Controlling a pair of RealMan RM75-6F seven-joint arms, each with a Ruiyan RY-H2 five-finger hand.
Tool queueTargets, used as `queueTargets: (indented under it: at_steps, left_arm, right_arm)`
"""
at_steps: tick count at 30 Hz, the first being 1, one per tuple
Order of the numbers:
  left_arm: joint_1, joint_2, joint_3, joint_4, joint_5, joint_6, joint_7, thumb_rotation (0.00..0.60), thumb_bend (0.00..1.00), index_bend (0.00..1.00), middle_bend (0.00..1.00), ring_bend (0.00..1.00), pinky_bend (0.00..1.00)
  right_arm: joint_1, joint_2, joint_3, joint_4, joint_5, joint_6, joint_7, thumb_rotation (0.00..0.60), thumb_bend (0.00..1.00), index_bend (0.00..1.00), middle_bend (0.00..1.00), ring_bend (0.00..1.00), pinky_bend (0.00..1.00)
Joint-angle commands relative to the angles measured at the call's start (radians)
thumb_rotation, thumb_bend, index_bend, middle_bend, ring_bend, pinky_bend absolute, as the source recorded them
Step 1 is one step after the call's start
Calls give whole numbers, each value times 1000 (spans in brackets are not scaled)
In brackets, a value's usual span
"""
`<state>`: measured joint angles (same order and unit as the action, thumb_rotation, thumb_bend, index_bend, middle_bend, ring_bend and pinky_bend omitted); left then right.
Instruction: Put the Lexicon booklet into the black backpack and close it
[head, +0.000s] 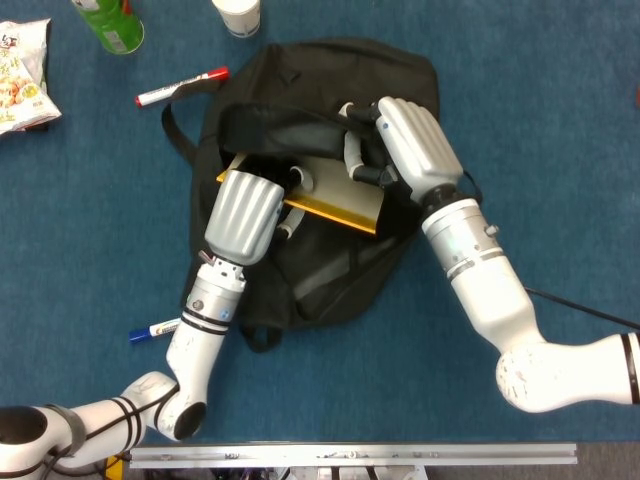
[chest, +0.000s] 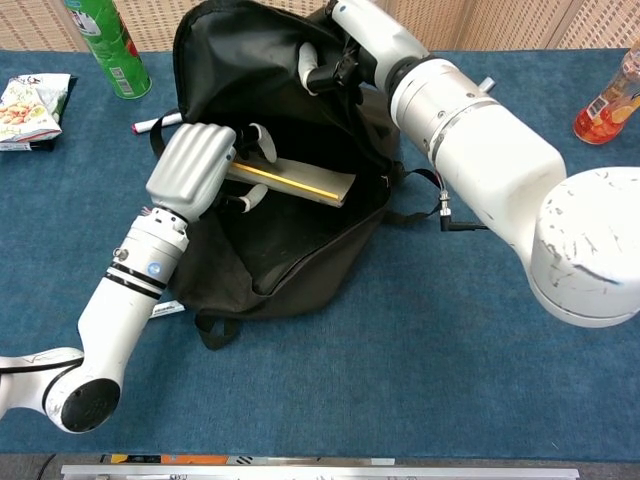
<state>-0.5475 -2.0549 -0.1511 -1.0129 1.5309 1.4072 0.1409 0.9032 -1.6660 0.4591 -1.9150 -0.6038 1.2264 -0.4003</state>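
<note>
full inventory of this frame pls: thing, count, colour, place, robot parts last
table: 1, blue cloth top, under everything
black backpack: 1, black, centre, mouth open
Lexicon booklet: 1, pale cover with yellow edge, lying in the backpack mouth
red-capped marker: 1, white and red, upper left of backpack
blue-capped marker: 1, white and blue, lower left
green bottle: 1, green, top left
snack bag: 1, white and yellow, left edge
white cup: 1, white, top edge
orange bottle: 1, right edge
left robot hand: 1, silver, holds the booklet
right robot hand: 1, silver, grips the backpack rim
</note>
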Motion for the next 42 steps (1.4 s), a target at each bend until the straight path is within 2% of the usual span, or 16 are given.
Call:
queueTargets:
  at_steps: [1,4,11,17,20,23,26,30,35,42]
  left_arm:
    - [-5,-16,-14,1,-12,-4,-7,600,241,745,730,649,438]
    - [-9,-29,-24,7,-17,-1,-12,600,241,825,804,705,438]
    - [-10,-53,-93,-34,-93,-25,-41,600,242,852,835,726,438]
    - [-33,-70,-85,-9,-68,-17,-10,600,242,827,820,714,438]
    - [-42,-87,-68,16,-53,-19,4,600,242,791,782,687,438]
    - [-48,-94,-44,29,-32,-22,21,600,241,674,684,631,438]
    - [-46,-87,-26,12,-20,-23,32,600,216,538,541,541,438]
    - [-39,-68,-7,-23,-9,-24,47,600,110,344,308,361,410]
    - [-29,-39,4,-83,-5,-24,76,600,33,141,68,139,339]
    - [-3,47,40,-204,-3,-43,148,600,32,101,41,114,295]
  right_arm:
    - [1,1,-2,2,0,1,2,600,691,659,597,579,835]
    - [1,3,-2,2,0,2,5,600,691,659,597,579,835]
    - [7,-1,0,7,5,-3,17,600,689,659,598,579,835]
    - [11,-7,-3,7,6,-9,27,600,686,659,598,579,835]
    - [12,-8,-6,8,6,-6,26,600,685,659,597,579,835]
    - [12,-8,-6,11,6,-2,27,600,687,659,597,579,835]
    - [11,-4,-7,9,4,0,28,600,687,659,597,579,835]
    - [10,0,-7,5,5,2,29,600,686,659,597,579,835]
    - [9,3,-9,4,4,3,30,600,687,659,597,579,835]
    - [4,17,-10,0,4,5,32,600,687,659,598,579,835]
